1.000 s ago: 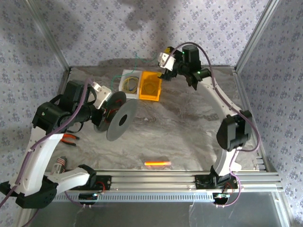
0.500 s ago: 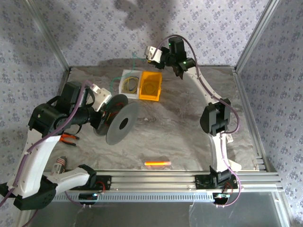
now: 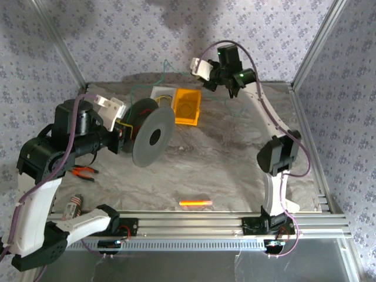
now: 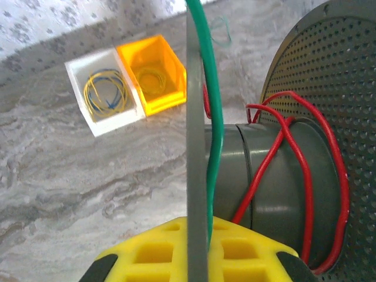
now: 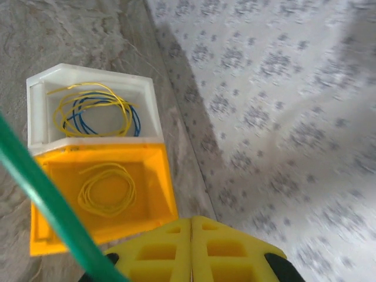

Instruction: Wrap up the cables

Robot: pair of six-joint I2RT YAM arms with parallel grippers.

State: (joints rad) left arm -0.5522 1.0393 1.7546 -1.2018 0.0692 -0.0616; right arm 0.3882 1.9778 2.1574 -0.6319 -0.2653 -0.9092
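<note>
One dark grey round spool is held off the marbled grey tabletop by the left gripper. In the left wrist view its two yellow pads are clenched on the thin edge of the nearer of the spool's two flanges, one pad on each side. The farther flange is perforated, and between the two runs a smooth grey hub with one red wire looped loosely round it in a few turns.

The one thin green wire runs down along the gripped flange edge, touching it, and goes out of sight between flange and hub near the pads. In the overhead view it rises from the spool towards the far wall, near the raised right gripper.

In the right wrist view the right gripper's two yellow pads are pressed together, edge to edge. The green wire crosses the lower left corner and passes in front of the left finger's dark base; I cannot tell whether it is pinched.

Two small open bins sit touching, side by side near the far edge: a white plastic bin holding yellow and blue wire loops, and an orange plastic bin holding yellow wire loops.

One orange stick lies near the front rail, and one pair of orange-handled pliers lies under the left arm.
</note>
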